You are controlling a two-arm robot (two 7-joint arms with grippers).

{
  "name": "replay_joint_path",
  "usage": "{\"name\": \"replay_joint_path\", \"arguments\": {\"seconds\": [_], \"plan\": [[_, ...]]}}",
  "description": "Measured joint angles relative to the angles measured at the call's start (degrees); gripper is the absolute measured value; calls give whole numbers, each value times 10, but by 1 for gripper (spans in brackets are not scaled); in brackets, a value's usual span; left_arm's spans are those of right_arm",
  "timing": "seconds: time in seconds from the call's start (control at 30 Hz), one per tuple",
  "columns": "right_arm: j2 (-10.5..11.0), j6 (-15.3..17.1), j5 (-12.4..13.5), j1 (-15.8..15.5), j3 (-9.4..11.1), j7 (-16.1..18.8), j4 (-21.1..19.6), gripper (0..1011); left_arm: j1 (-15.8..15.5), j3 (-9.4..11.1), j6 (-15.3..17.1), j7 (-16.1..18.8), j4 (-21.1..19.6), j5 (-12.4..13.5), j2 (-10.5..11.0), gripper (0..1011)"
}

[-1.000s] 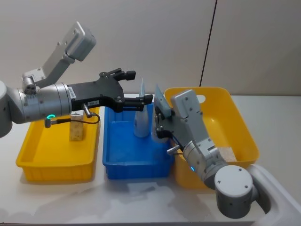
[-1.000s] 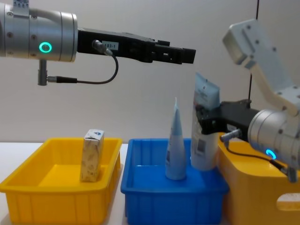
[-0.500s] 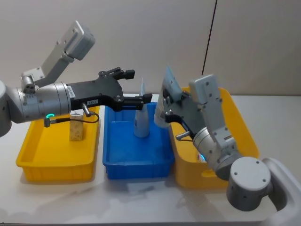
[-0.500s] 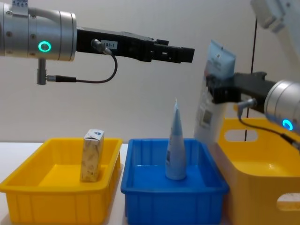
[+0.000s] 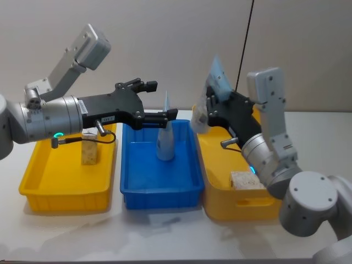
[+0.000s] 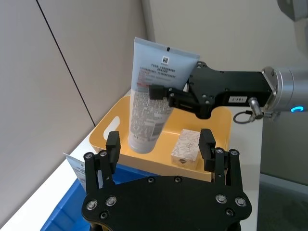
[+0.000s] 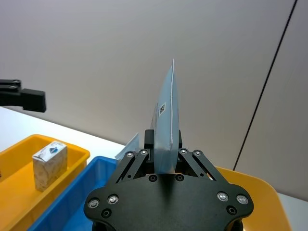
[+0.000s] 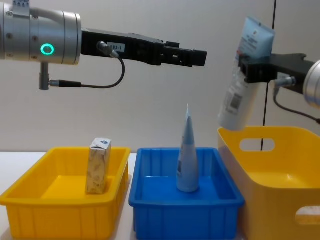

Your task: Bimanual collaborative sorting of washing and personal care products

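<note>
our right gripper is clamped on a pale blue tube (cap down, tilted) above the right yellow bin; our left gripper hangs with fingers apart over the blue bin.

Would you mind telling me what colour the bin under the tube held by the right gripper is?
The bin is yellow, clearest in the chest view.

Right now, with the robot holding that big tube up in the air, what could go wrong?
The right gripper pinches the pale blue tube near its flat top, tilted over the edge of the deep yellow bin. If it slips, it might land outside the bin or hit the rim. Dropped inside, it could land on the small marbled box.
</note>
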Motion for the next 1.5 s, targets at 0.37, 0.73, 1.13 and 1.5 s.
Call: {"name": "replay_joint_path", "arguments": {"seconds": [0.37,0.73,1.13,1.5], "plan": [[19,59,21,12,24,30,-8,163,0,0,0,0,0,0,0,999],[58,96,30,46,29,95,20,163,0,0,0,0,0,0,0,1000],[84,100,27,71,28,142,62,163,0,0,0,0,0,0,0,1000],[91,95,20,71,29,153,80,163,0,0,0,0,0,0,0,1000]]}}
